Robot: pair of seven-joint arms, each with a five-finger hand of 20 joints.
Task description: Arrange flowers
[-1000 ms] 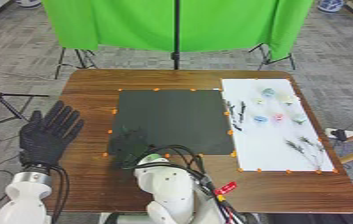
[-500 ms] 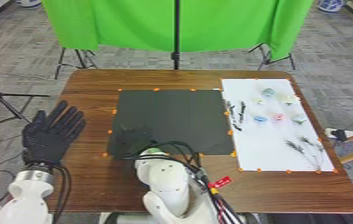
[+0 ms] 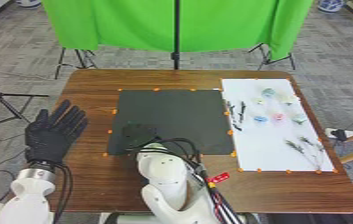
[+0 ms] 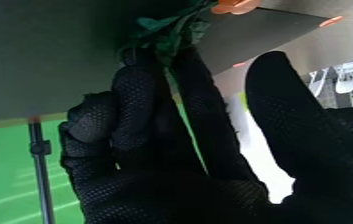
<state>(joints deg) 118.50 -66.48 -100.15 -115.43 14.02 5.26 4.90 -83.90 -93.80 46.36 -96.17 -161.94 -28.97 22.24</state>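
In the head view, my right hand is over the lower left of the black mat. My right hand has two long fingers extended in the right wrist view, with others more bent and the thumb apart. Green leaves lie at its fingertips; their stem is hidden. My left hand is left of the mat, open with straight fingers. On the white sheet are a pink flower, a blue flower, several pale flowers, dark twigs and thin sprigs.
Orange tape pieces mark the borders of mat and sheet on the brown table. A green cloth hangs behind it, with a black stand in front. Cables run along my right arm.
My right hand has moved slightly forward over the mat, away from the table's near edge. The left hand has shifted a little to the right.
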